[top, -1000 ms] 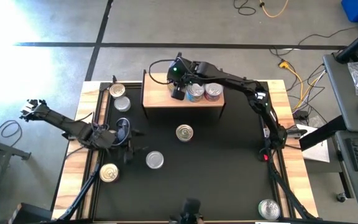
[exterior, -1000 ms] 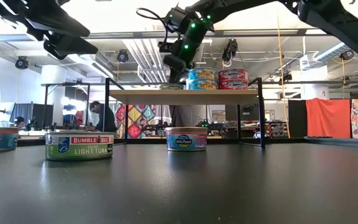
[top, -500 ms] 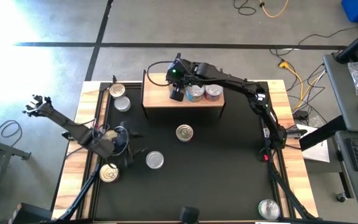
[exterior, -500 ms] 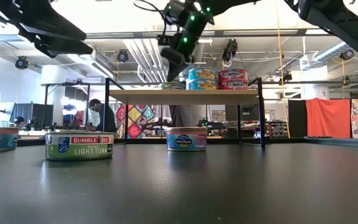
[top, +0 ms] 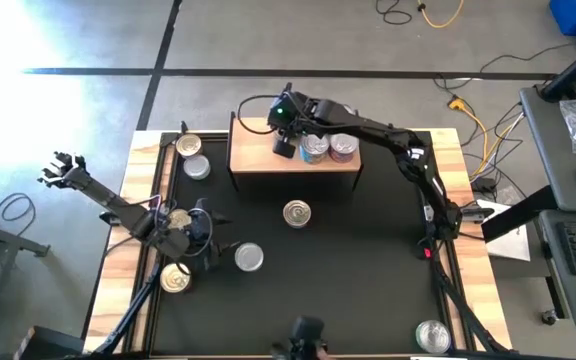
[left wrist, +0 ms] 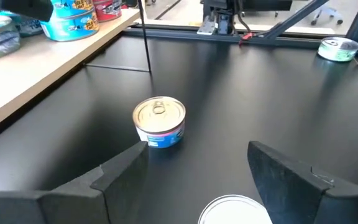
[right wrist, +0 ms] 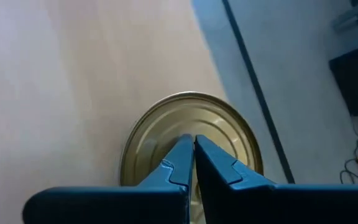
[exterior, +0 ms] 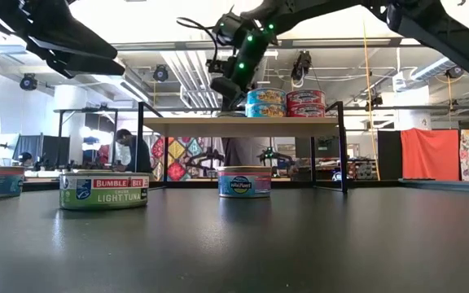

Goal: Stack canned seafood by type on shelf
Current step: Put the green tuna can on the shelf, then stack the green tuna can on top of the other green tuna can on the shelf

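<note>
The light-wood shelf [top: 293, 163] stands at the table's far side and bears two stacks of blue and red cans [top: 328, 148] [exterior: 283, 103]. Left of them a gold-lidded can [right wrist: 191, 140] sits on the shelf. My right gripper [right wrist: 193, 149] [top: 284, 147] is shut right over that lid. My left gripper [left wrist: 197, 168] [top: 216, 250] hovers open at the table's near left, pointing across the table. A silver-lidded can [top: 249, 257] [left wrist: 232, 211] lies just below and ahead of its fingers. Beyond it stands a gold-lidded, blue-labelled can [left wrist: 160, 121] [top: 297, 213]. My right gripper's shut fingertips [right wrist: 182, 155] stand over the middle of the gold lid [right wrist: 166, 124], slanting down from the table's right. Whether they touch the lid, I cannot tell.
Two cans [top: 189, 146] [top: 197, 167] sit left of the shelf, and two more [top: 176, 278] [top: 178, 218] by the left edge near my left arm. Another can [top: 433, 336] sits at the near right corner. The shelf's dark legs [exterior: 340, 146] stand on the black tabletop [top: 368, 270].
My left gripper has swung toward the table's near edge and sunk a little, coming closer to the silver-lidded can and staying open. My right gripper rose off the gold-lidded can and came back down over it, still shut.
</note>
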Tool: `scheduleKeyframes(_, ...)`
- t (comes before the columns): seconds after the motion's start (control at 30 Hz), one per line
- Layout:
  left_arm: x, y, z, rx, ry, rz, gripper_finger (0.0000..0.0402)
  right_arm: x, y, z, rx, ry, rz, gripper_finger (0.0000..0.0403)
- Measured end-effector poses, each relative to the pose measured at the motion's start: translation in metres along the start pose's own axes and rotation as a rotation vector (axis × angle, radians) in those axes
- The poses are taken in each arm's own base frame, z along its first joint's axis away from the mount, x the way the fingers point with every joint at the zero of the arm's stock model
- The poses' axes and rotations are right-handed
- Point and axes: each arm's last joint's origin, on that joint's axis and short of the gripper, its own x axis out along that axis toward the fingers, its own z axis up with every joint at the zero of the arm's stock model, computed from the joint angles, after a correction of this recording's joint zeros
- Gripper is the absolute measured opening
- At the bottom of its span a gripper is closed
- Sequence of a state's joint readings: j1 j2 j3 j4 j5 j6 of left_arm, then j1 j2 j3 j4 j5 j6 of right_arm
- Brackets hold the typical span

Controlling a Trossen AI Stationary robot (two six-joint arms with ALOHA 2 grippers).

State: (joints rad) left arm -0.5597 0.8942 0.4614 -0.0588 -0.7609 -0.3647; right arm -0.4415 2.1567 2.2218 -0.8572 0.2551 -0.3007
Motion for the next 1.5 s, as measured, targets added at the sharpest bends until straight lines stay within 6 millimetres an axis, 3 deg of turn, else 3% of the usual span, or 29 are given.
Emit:
scheduleKeyframes(0.23,-0.005,-0.005,-0.001,-0.007,-0.001,-0.034,0.0258,-0.006,-0.003,0.007,-0.013,-0.044,-0.024,0.0012)
scheduleKeyframes(0.33,-0.007,-0.007,-0.001,-0.027,-0.023,-0.021,0.0258,-0.032,0.000,0.021,-0.026,-0.125,-0.031,0.0012)
scheduleKeyframes(0.43,-0.005,-0.015,-0.003,-0.066,-0.049,-0.001,0.0258,-0.070,0.009,0.035,-0.046,-0.228,-0.029,0.0012)
scheduleKeyframes(0.53,-0.002,-0.028,-0.009,-0.060,-0.054,-0.022,0.0258,-0.108,0.040,0.045,-0.095,-0.305,0.017,0.0012)
scheduleKeyframes(0.77,0.000,-0.051,-0.017,-0.043,-0.044,-0.144,0.0258,-0.178,0.152,0.039,-0.196,-0.364,0.247,0.0012)
scheduleKeyframes(0.97,-0.008,-0.062,-0.012,-0.020,-0.078,-0.212,0.0258,-0.223,0.245,0.005,-0.172,-0.260,0.427,0.0012)
scheduleKeyframes(1.17,-0.007,-0.073,-0.028,-0.014,-0.127,-0.342,0.0272,-0.250,0.326,-0.054,-0.062,-0.085,0.492,0.0012)
scheduleKeyframes(1.3,0.002,-0.087,-0.041,0.006,-0.166,-0.497,0.0309,-0.262,0.360,-0.100,0.121,0.134,0.497,0.0012)
scheduleKeyframes(1.5,0.017,-0.110,-0.050,0.121,-0.226,-0.513,0.0358,-0.282,0.390,-0.172,0.423,0.626,0.419,0.0012)
